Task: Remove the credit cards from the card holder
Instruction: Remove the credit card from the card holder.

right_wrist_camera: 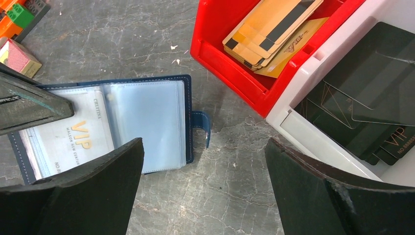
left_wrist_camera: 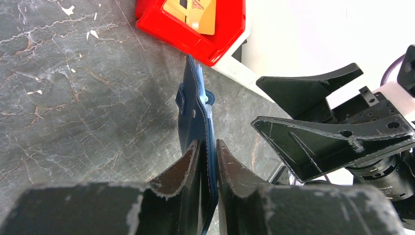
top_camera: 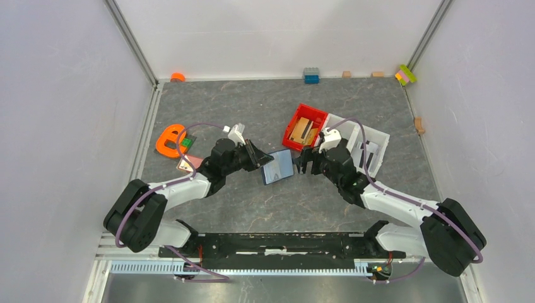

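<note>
Status: card holder is open, mid-frame in the top view, between my two arms, held over the table.

Left gripper: clenched on the holder's edge, fingers pinching cover and sleeves together. In the left wrist view the holder stands nearly edge-on, so I read it as held tilted, not lying flat. I can't tell how much of it touches the table.

Right gripper: jaws wide apart, nothing in them, hovering just beside the holder's snap-tab side, at lower centre of the right wrist view.

Done, as far as I can judge: a stack of tan cards with black stripes lies in the red tray, upper right of the right wrist view. These are probably cards already pulled. Dark cards sit in the white tray next to it; can't say if they belong to this job.

Left to do: at least one VIP card, pale with gold lettering, is in the sleeve on the left page. The sleeve on the tab side looks empty. More sleeves may be stacked behind; can't see into them.

So partway through, not finished. My guess for the next step: right gripper goes in for the VIP card while the left holds up the holder. The slick plastic sleeve could drag along with it.
</note>
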### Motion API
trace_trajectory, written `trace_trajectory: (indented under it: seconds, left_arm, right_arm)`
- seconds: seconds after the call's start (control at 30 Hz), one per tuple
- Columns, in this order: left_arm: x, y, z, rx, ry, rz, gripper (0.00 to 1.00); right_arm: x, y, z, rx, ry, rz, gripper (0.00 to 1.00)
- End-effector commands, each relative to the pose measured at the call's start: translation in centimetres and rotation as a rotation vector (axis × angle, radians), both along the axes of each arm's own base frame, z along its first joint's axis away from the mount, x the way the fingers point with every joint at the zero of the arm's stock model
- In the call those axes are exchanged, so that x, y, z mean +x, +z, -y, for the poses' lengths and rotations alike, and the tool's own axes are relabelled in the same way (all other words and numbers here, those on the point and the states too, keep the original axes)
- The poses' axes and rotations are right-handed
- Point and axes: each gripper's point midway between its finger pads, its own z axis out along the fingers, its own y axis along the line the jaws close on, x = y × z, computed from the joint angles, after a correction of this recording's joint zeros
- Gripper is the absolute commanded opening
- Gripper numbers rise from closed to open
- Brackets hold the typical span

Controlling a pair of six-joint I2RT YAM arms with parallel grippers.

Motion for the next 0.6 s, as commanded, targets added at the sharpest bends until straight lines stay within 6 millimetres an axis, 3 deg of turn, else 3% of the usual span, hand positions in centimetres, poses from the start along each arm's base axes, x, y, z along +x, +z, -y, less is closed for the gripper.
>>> trace_trajectory:
  seconds: [0.0,0.57]
  left_arm:
    - [0.54,2.87,0.65,-0.037,-0.022,0.082,0.23]
    - [0.25,3.37,0.92,-0.039,-0.052,0.095,0.23]
  right_arm:
    - [0.45,1.47,0.65,0.028,-0.042,0.053,0.98]
    - [-0.38,1.63,0.36,0.055,0.028,0.146,0.98]
